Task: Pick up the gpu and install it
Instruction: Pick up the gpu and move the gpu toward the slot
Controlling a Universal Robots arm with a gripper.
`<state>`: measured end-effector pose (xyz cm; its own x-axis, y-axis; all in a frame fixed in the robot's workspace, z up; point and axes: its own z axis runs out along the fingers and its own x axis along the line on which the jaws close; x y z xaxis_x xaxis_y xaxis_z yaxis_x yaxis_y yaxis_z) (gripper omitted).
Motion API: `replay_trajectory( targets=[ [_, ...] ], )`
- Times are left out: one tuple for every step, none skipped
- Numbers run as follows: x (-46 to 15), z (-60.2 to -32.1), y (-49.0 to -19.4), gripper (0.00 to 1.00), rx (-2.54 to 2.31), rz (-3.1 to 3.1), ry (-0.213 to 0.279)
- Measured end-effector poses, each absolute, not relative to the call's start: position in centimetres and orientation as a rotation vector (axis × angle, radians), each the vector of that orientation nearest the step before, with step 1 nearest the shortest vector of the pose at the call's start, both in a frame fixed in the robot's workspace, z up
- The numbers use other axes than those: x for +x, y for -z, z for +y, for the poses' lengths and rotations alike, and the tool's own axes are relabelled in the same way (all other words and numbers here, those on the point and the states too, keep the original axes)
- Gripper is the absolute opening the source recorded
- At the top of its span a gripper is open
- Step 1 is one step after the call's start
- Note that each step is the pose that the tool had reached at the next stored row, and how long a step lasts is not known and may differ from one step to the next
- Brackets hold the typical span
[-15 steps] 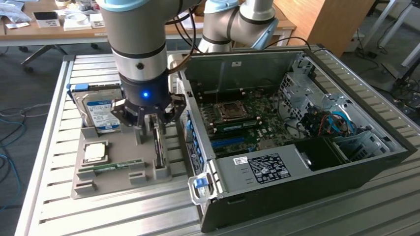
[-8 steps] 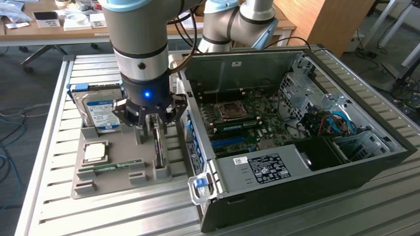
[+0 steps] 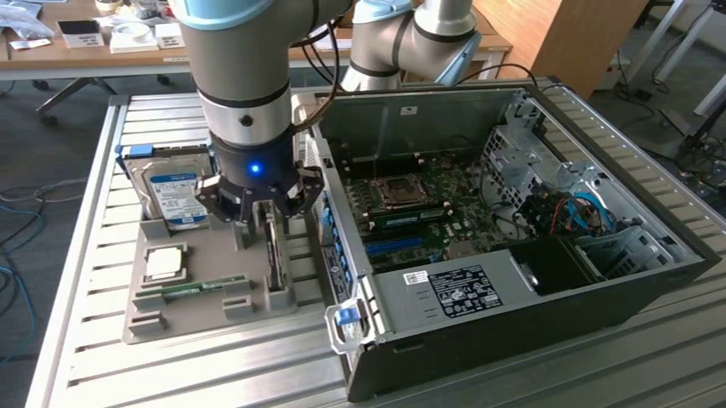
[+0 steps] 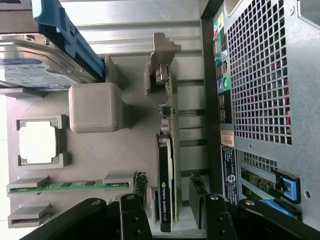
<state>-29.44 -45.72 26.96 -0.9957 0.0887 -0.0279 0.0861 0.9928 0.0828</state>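
Ribbed metal counter (image 3: pixel 91 357) across foreground; wooden desk (image 3: pixel 46 58) upper left of exterior view, wooden panel (image 3: pixel 567 34) upper right, grey floor (image 3: pixel 34 144) left.

Upright gpu (image 4: pixel 166 175) in grey tray (image 4: pixel 95 155)

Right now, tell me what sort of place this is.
Probably a robotics lab set up for computer assembly: an open black metal computer case and a grey plastic parts tray sit on a ribbed aluminium table, with cluttered wooden desks behind.
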Motion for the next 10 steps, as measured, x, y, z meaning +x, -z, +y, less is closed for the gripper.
replay_trajectory(
  targets=[
    [-29.4, -45.7, -26.8, 0.47, 0.136, 3.105, -0.127],
    [-29.4, -45.7, -26.6, 0.47, 0.136, 3.105, -0.127],
    [-29.4, -45.7, -26.5, 0.47, 0.136, 3.105, -0.127],
    [-29.4, -45.7, -26.3, 0.47, 0.136, 3.104, -0.127],
    [-29.4, -45.7, -26.2, 0.47, 0.136, 3.105, -0.127],
    [-29.4, -45.7, -26.0, 0.47, 0.136, 3.105, -0.127],
    [-29.4, -45.7, -25.8, 0.47, 0.136, 3.105, -0.127],
    [-29.4, -45.7, -25.6, 0.47, 0.136, 3.105, -0.127],
    [-29.4, -45.7, -25.4, 0.47, 0.136, 3.105, -0.127],
    [-29.4, -45.7, -25.3, 0.47, 0.136, 3.105, -0.127]
  ],
)
